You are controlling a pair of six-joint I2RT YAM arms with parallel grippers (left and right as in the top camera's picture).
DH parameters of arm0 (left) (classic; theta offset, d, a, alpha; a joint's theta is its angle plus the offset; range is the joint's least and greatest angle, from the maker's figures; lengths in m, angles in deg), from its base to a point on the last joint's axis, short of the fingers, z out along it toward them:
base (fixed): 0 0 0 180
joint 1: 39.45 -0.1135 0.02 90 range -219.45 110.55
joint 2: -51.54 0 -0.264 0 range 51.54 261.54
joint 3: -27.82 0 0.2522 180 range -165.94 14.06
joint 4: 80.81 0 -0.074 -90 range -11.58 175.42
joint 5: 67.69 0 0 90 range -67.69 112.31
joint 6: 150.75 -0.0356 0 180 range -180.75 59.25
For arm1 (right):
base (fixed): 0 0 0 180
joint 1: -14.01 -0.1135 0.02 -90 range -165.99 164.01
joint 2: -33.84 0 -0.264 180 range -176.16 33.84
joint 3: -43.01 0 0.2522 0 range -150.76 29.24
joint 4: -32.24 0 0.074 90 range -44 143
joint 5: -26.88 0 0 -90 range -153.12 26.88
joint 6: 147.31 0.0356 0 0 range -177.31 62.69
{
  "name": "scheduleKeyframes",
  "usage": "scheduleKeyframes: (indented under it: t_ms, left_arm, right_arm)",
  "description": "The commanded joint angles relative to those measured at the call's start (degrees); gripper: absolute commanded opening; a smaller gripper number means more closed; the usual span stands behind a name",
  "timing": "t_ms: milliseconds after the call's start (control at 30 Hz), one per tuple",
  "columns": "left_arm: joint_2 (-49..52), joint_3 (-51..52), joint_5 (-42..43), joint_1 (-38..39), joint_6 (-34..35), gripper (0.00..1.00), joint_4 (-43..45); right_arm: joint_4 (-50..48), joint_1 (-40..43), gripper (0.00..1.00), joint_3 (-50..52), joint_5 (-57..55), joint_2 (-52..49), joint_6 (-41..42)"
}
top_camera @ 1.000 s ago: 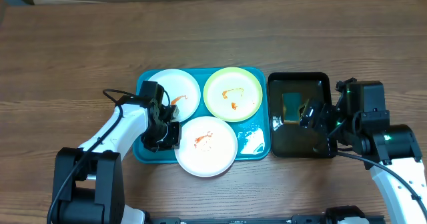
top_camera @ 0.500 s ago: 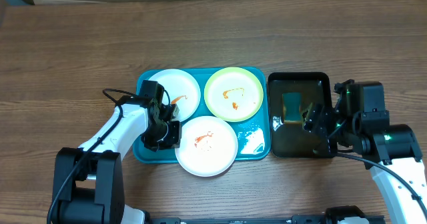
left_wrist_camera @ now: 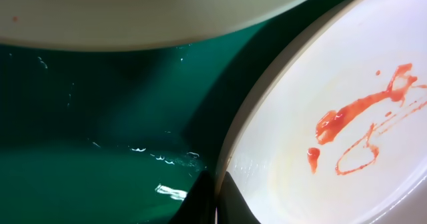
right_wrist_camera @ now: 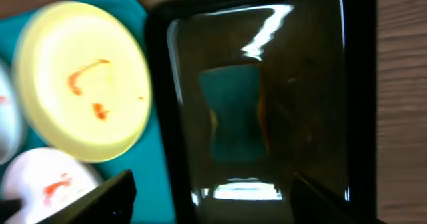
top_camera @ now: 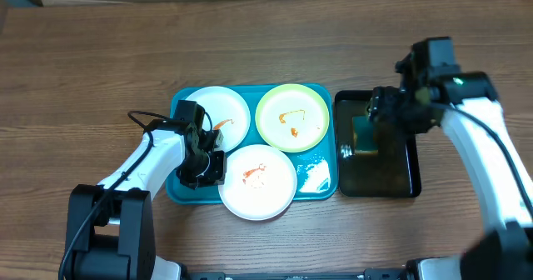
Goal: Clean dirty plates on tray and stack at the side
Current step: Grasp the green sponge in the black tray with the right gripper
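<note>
Three dirty plates with red sauce lie on the teal tray [top_camera: 321, 180]: a white plate [top_camera: 218, 112] at the back left, a yellow-green plate [top_camera: 291, 117] at the back right, and a white plate [top_camera: 256, 180] in front. My left gripper [top_camera: 210, 165] is shut on the left rim of the front white plate [left_wrist_camera: 320, 137], with one finger over and one under the rim [left_wrist_camera: 215, 201]. My right gripper [top_camera: 385, 113] is open and empty above the black basin [top_camera: 412, 159], where a teal sponge [top_camera: 364, 134] lies in dark water. The sponge also shows in the right wrist view [right_wrist_camera: 233, 121], ahead of the open fingers [right_wrist_camera: 213, 204].
The black basin's rim [right_wrist_camera: 157, 84] sits directly against the tray's right side. A wet patch [top_camera: 315, 176] shines on the tray's front right corner. The wooden table [top_camera: 100, 63] surrounds the tray and basin.
My right arm has swung from the front right of the basin to its far side, and the gripper now hangs over the sponge. The left gripper and plates have not moved.
</note>
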Motion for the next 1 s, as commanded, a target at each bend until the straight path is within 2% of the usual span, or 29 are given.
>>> scheduleKeyframes:
  t_ms: [0,100,233,467,667,867,933,967]
  left_arm:
    - [0.46,-1.14,0.07,0.07,0.87,0.04,0.24]
    - [0.46,-1.14,0.07,0.07,0.87,0.04,0.28]
    - [0.46,-1.14,0.07,0.07,0.87,0.04,0.24]
    - [0.46,-1.14,0.20,0.07,0.87,0.04,0.24]
    - [0.46,-1.14,0.22,0.07,0.87,0.04,0.22]
    - [0.46,-1.14,0.22,0.07,0.87,0.04,0.17]
    - [0.46,-1.14,0.22,0.07,0.87,0.04,0.04]
    - [0.46,-1.14,0.22,0.07,0.87,0.04,0.04]
  right_arm:
    - [-0.96,-1.92,0.70,-0.63,-3.45,-5.29,-0.96]
    - [-1.16,-3.76,0.69,-0.59,-7.58,-9.94,0.17]
    - [-2.67,-5.60,0.69,-0.55,-7.61,-14.58,0.48]
    - [-5.33,-6.05,0.69,0.76,-7.65,-16.09,1.51]
    - [-10.29,-6.05,0.67,6.38,-7.61,-16.09,1.70]
    - [-11.34,-6.05,0.56,6.86,-7.78,-16.09,3.04]
    - [-11.34,-6.05,0.49,6.86,-7.85,-16.09,3.04]
    - [-11.30,-6.05,0.43,6.91,-7.87,-16.09,3.02]
